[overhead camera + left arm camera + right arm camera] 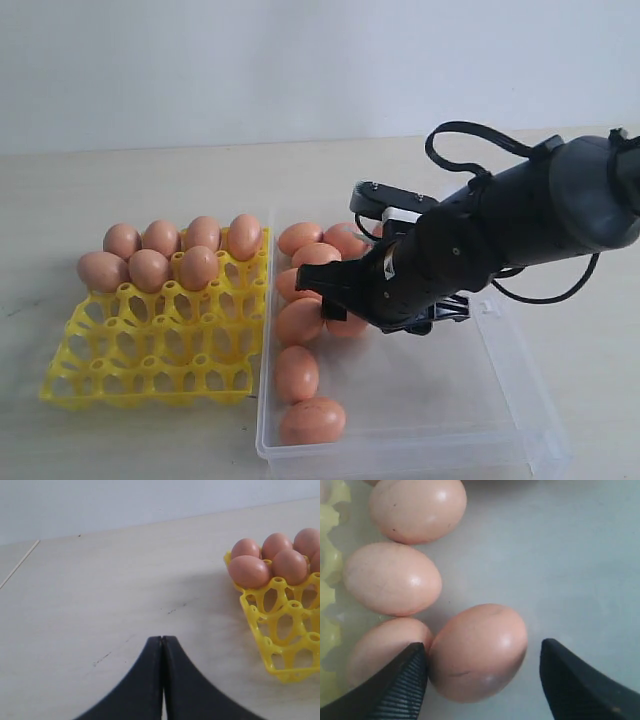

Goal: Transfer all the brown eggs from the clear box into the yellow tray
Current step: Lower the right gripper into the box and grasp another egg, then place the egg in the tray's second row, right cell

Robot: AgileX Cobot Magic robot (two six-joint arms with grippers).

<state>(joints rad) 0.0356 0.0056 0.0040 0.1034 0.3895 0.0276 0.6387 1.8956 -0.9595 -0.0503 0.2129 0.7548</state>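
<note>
- The right gripper [482, 652] is spread around one smooth reddish-brown oval egg [475, 645] inside the large transparent plastic clear box [510, 345]. One ribbed finger [405, 680] touches the shell beside a neighbouring egg [385, 647], and the other stands apart. Nothing is grasped yet.
- The right arm [500, 225] slants down into the clear box with the wrist tipped low, probably to straddle the egg.
- The remaining eggs [297, 373] line the box wall next to the bright yellow plastic egg tray [150, 372], which lies just beside the clear box and holds seven eggs.
- The left gripper [162, 642] is clenched on nothing over the bare table [100, 580], beyond the tray from the clear box.
</note>
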